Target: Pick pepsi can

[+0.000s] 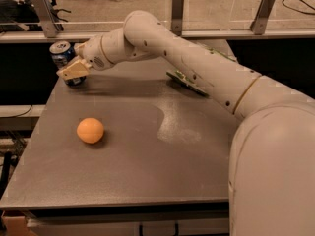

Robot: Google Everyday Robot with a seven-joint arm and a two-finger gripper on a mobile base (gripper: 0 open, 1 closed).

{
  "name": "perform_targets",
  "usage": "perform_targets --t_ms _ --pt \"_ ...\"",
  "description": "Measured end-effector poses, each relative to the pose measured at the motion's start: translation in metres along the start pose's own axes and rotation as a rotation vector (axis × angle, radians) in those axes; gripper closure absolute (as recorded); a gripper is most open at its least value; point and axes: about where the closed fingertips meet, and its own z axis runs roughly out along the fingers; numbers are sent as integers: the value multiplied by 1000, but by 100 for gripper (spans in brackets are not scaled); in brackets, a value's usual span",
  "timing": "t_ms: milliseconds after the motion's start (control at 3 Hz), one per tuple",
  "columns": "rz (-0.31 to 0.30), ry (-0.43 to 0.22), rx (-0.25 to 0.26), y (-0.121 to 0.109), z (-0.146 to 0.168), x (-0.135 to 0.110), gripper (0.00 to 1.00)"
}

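The pepsi can (62, 54), dark blue with a silver top, stands upright at the far left corner of the grey table (147, 171). My gripper (74, 69) reaches in from the right on the long white arm and sits right against the can's front, its tan fingers (70, 71) overlapping the can's lower half. The can's bottom is partly hidden behind the fingers.
An orange ball (90, 130) lies on the table's left side, nearer the front. A flat green packet (187, 82) lies at the back, partly under the arm. The table's left edge runs close to the can. A glass rail with metal posts (177, 11) stands behind.
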Motion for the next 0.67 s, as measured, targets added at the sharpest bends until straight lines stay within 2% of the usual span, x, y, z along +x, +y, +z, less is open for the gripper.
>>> perform_targets --t_ms 333,667 --pt "-22 -45 30 -9 -21 -9 87" --pt "-51 -126 64 -22 -52 -20 100"
